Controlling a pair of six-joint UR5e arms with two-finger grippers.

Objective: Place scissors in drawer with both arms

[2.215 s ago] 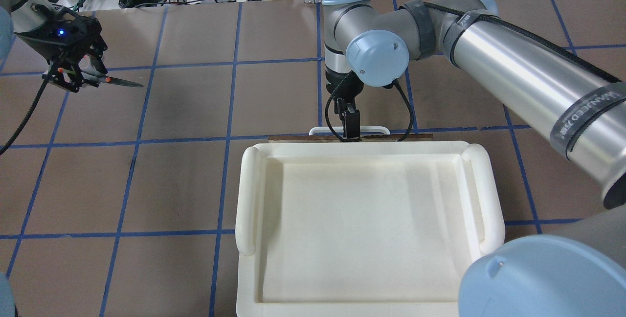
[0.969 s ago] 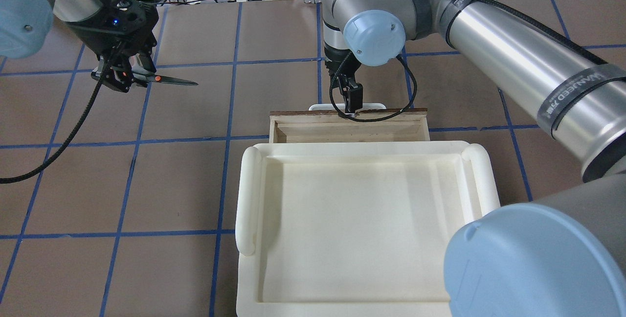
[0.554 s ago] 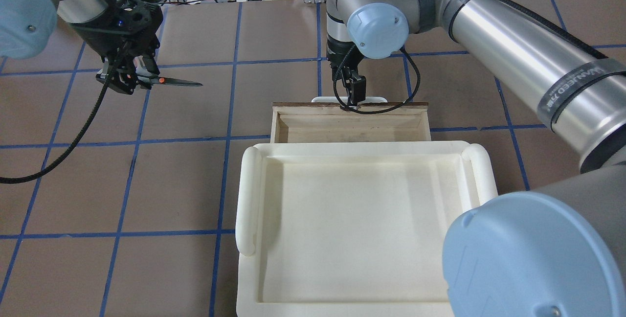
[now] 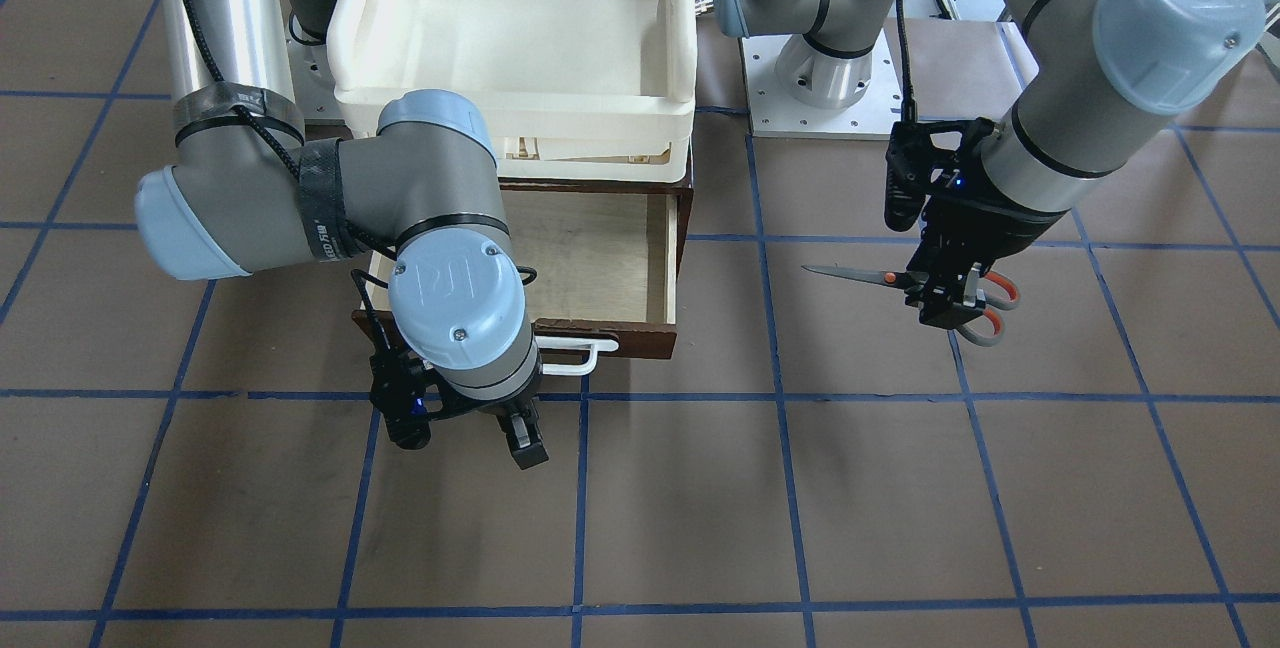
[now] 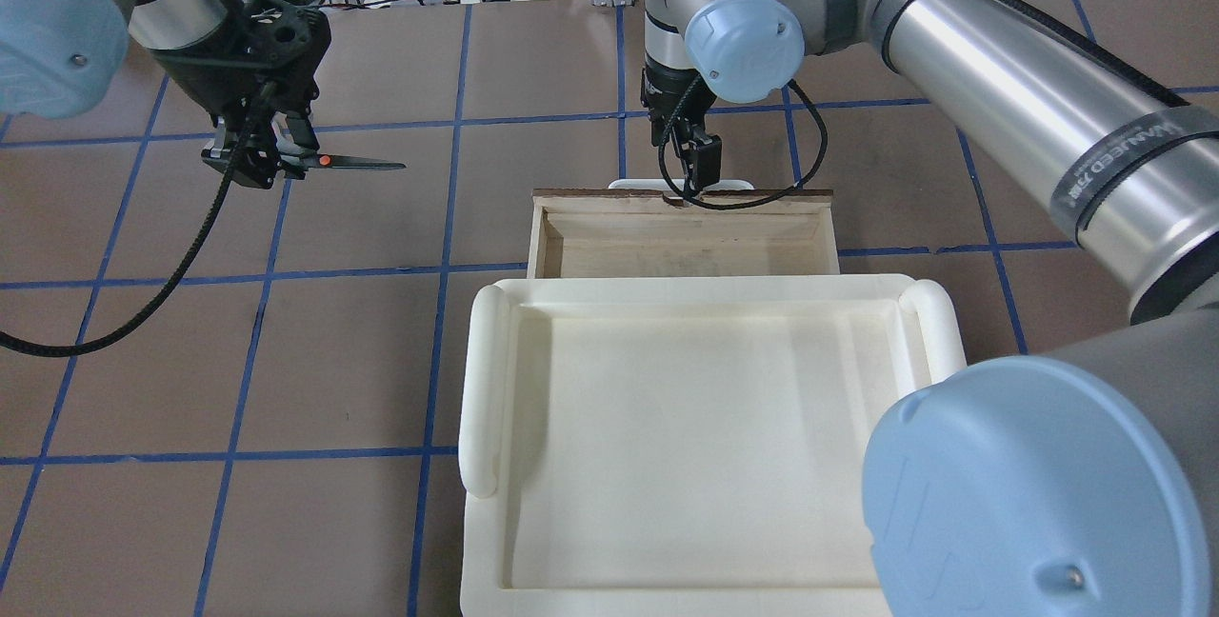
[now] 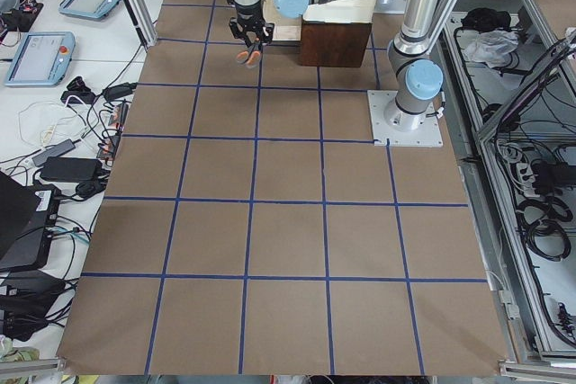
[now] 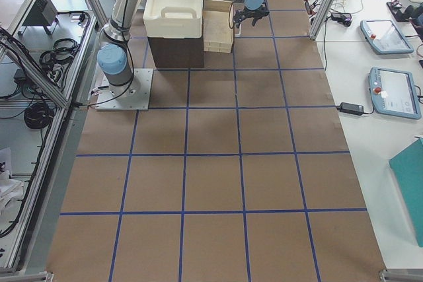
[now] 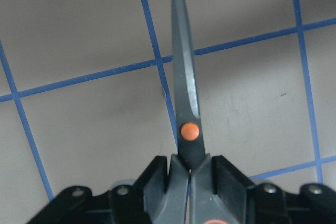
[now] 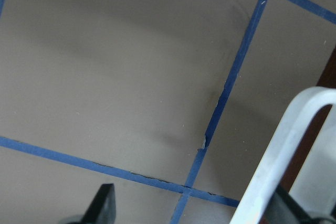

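You are getting bright, even overhead light in every view. Soft shadows are falling under arms onto table (image 5: pixel 362 360). Glare is streaking along right arm (image 5: pixel 1009 93) tube; tray (image 5: pixel 705 288) is nearly washing out to flat cream. In left wrist view you are seeing scissors (image 8: pixel 185 103) blade sharp, pale sheen running along its edge, black fingers (image 8: pixel 159 184) at bottom going soft. Right wrist view is blurring handle (image 9: pixel 281 156) and dark fingertips (image 9: pixel 105 203); shadow on table is smearing. Side views are giving you small, low-detail arms.
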